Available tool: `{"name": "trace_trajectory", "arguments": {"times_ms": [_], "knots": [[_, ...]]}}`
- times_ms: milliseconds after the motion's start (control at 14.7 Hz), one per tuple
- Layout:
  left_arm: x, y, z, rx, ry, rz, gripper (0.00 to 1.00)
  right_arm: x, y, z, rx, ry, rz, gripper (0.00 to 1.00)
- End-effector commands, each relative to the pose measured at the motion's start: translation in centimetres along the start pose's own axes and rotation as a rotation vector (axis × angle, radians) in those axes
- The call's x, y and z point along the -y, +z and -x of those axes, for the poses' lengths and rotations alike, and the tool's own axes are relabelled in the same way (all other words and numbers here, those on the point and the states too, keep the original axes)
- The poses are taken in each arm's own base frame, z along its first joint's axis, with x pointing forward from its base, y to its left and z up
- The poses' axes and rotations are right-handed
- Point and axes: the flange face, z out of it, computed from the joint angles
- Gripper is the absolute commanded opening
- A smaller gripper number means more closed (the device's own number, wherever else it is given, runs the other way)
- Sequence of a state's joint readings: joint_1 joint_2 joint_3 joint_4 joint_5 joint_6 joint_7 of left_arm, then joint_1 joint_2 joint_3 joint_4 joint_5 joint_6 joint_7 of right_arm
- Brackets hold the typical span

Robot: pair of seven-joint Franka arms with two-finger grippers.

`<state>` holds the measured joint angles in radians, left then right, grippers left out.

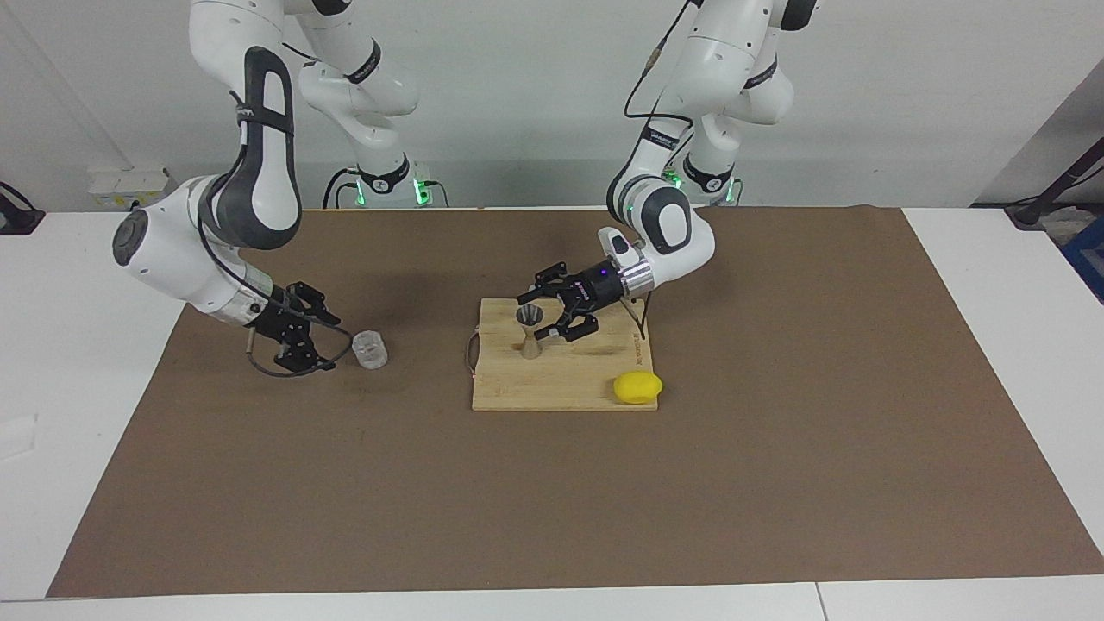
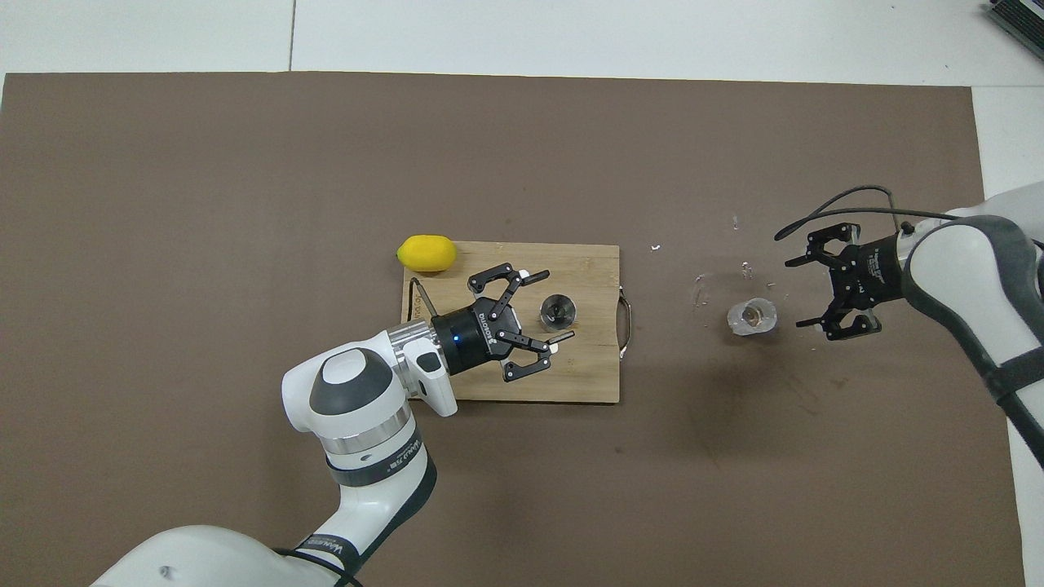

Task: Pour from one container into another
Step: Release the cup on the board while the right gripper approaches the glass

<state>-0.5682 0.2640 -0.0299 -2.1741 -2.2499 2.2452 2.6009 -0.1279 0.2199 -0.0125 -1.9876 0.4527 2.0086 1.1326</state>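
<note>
The metal jigger [image 1: 530,331] [image 2: 559,311] stands upright on the wooden cutting board [image 1: 586,379] [image 2: 587,375]. My left gripper [image 1: 542,316] [image 2: 556,304] is open, low over the board, with one fingertip on each side of the jigger's upper cone and a gap showing on both sides. The clear glass cup [image 1: 369,350] [image 2: 752,316] sits on the brown mat toward the right arm's end of the table. My right gripper [image 1: 335,343] [image 2: 793,293] is open and low beside the glass, a short way from it, holding nothing.
A yellow lemon [image 1: 637,387] [image 2: 426,253] rests at a corner of the cutting board, on the edge farther from the robots. Small bright specks [image 2: 738,222] lie on the mat [image 1: 776,431] around the glass.
</note>
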Motion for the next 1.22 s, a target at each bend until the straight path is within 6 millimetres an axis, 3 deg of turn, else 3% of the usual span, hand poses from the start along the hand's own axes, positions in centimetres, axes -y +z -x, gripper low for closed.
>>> {"name": "trace_trajectory", "arguments": {"times_ms": [0, 136, 339, 611, 747, 950, 1154], "knots": [[0.2, -0.5, 0.0, -0.02, 0.013, -0.013, 1.0, -1.6, 0.7, -1.8, 0.026, -0.04, -0.013, 0.92], [0.7, -1.1, 0.0, -0.031, 0.009, -0.019, 1.0, -2.3, 1.5, -3.2, 0.051, -0.067, -0.008, 0.92], [1.6, -4.4, 0.5, -0.04, -0.001, -0.045, 1.0, -3.3, 3.8, -4.7, 0.109, -0.132, 0.005, 0.93], [4.2, -8.3, -0.3, 0.008, 0.082, -0.03, 1.0, -3.2, 4.9, -4.5, 0.174, -0.096, -0.021, 0.93], [5.7, -11.4, -1.0, 0.043, 0.138, -0.028, 1.0, -3.4, 5.2, -4.4, 0.191, -0.086, -0.026, 0.94], [5.9, -14.0, -1.2, 0.041, 0.154, -0.023, 1.0, -3.2, 5.7, -3.9, 0.203, -0.073, -0.042, 0.94], [7.7, -18.3, -2.1, 0.112, 0.244, -0.003, 1.0, -2.9, 6.3, -2.8, 0.207, -0.071, -0.06, 0.94]]}}
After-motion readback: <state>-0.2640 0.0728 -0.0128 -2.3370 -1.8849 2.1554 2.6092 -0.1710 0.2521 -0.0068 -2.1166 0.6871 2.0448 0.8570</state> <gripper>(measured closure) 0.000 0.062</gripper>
